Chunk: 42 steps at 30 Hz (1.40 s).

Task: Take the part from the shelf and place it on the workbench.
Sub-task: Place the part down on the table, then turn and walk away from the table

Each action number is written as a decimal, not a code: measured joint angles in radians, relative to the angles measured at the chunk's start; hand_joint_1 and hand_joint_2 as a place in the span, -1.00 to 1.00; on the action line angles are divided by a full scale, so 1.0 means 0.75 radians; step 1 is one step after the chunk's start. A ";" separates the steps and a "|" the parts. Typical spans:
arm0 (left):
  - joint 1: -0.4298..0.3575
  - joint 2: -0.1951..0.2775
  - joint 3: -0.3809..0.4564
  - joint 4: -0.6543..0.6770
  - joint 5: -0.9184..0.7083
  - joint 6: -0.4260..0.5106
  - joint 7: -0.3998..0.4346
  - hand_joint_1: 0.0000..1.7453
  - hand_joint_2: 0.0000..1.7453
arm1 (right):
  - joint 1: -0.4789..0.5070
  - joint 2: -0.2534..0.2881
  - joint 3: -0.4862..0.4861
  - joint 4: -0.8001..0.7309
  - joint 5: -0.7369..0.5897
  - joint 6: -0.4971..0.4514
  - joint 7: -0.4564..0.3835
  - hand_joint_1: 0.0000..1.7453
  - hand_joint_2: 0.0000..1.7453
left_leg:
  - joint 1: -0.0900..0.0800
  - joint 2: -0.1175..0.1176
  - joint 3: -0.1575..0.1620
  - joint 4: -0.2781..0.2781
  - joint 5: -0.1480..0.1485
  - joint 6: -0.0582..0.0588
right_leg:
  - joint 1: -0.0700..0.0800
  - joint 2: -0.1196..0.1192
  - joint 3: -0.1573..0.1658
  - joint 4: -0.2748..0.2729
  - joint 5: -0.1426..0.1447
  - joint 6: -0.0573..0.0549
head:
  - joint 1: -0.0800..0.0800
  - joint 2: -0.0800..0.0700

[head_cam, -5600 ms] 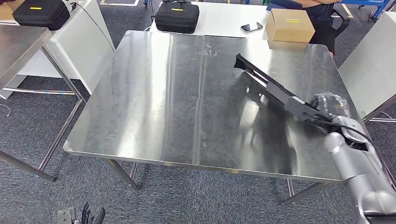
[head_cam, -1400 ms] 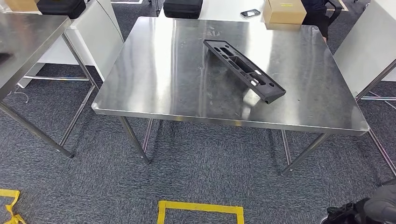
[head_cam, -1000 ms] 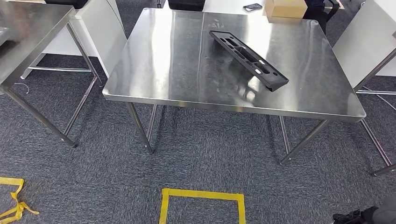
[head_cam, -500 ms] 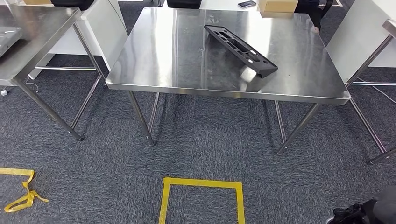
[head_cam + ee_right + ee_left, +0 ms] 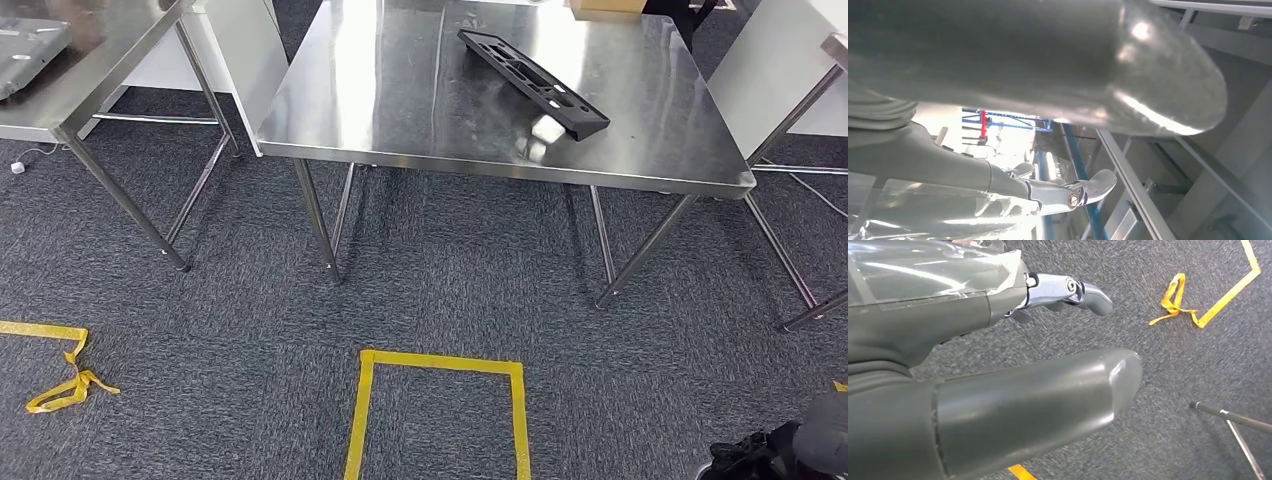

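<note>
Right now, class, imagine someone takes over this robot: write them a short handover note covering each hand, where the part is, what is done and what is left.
Left hand: holds nothing, fingers apart, hanging over the carpet.
Right hand: holds nothing, fingers apart.
Part: the long black part lies flat on the steel workbench, slightly right of its middle, free of both hands.
Done: part is placed on the workbench.
Left: nothing visible for this part; the robot stands back from the bench, near the yellow floor tape.
</note>
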 joint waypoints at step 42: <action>-0.114 0.049 0.009 0.049 -0.198 -0.175 -0.036 -1.00 -1.00 | 0.118 0.130 -0.112 -0.117 0.119 0.002 0.047 -1.00 -1.00 | 0.005 0.001 -0.031 0.141 -0.151 -0.074 | 0.000 0.001 0.182 -0.403 0.086 -0.078 | 0.002 0.000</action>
